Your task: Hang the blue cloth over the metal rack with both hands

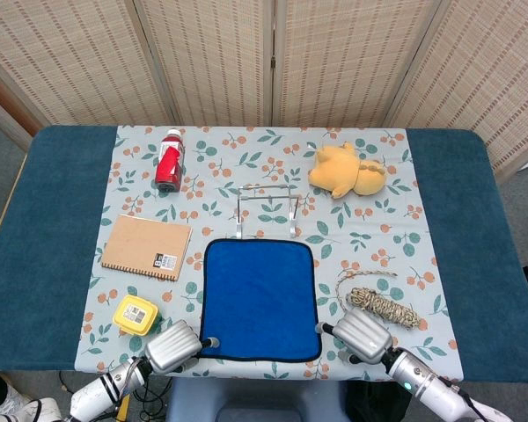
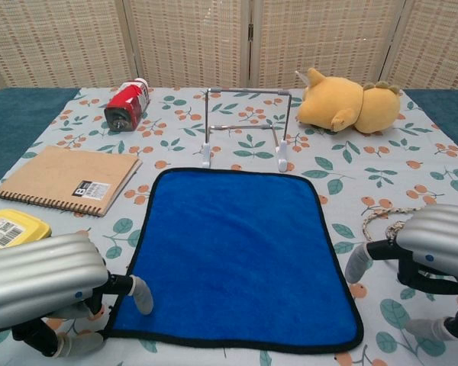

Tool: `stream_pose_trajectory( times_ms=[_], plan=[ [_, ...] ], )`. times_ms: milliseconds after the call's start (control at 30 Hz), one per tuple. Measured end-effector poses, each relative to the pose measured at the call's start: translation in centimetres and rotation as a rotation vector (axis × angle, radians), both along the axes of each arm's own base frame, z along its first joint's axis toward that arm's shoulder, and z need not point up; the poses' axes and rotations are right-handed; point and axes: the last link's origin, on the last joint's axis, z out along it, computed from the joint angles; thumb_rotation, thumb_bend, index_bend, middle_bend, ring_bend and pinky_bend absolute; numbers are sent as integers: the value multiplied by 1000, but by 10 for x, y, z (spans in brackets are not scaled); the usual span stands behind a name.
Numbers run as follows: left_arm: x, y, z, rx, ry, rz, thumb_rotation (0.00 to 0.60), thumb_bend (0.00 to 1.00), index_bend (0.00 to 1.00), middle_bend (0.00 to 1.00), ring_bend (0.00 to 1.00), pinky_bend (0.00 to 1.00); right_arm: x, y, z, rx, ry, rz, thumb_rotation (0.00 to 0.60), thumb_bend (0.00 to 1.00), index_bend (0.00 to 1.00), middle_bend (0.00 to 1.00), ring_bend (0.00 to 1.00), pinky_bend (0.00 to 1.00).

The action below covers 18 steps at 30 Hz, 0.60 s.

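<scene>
The blue cloth (image 1: pixel 260 299) (image 2: pixel 233 252) lies flat on the flowered tablecloth, its far edge close to the feet of the metal rack (image 1: pixel 266 211) (image 2: pixel 244 126), which stands upright just behind it. My left hand (image 1: pixel 172 347) (image 2: pixel 42 282) sits at the cloth's near left corner with its fingers apart; one fingertip (image 2: pixel 141 293) reaches the cloth's black hem. My right hand (image 1: pixel 361 334) (image 2: pixel 435 244) hovers by the near right edge, fingers spread, with a fingertip (image 2: pixel 357 263) just outside the hem. Neither hand holds anything.
A red bottle (image 1: pixel 168 160) lies at the back left and a brown notebook (image 1: pixel 147 247) left of the cloth. A yellow box (image 1: pixel 135 314) sits beside my left hand. A coil of rope (image 1: pixel 383 303) lies by my right hand, a yellow plush toy (image 1: pixel 346 170) at the back right.
</scene>
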Motion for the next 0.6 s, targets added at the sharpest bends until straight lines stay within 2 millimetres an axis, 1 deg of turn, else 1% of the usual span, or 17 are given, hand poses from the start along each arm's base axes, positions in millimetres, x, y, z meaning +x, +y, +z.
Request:
stream_pose_trajectory(
  times_ms=[433, 600],
  plan=[
    [3, 7, -11, 24, -9, -8, 600, 337, 367, 1000, 947, 1000, -1, -1, -1, -4, -15, -14, 600, 213, 315, 930, 948, 1000],
    [5, 9, -13, 40, -31, -5, 600, 336, 403, 1000, 951, 1000, -2, -1, -3, -7, -21, -19, 600, 212, 315, 930, 947, 1000]
  ],
)
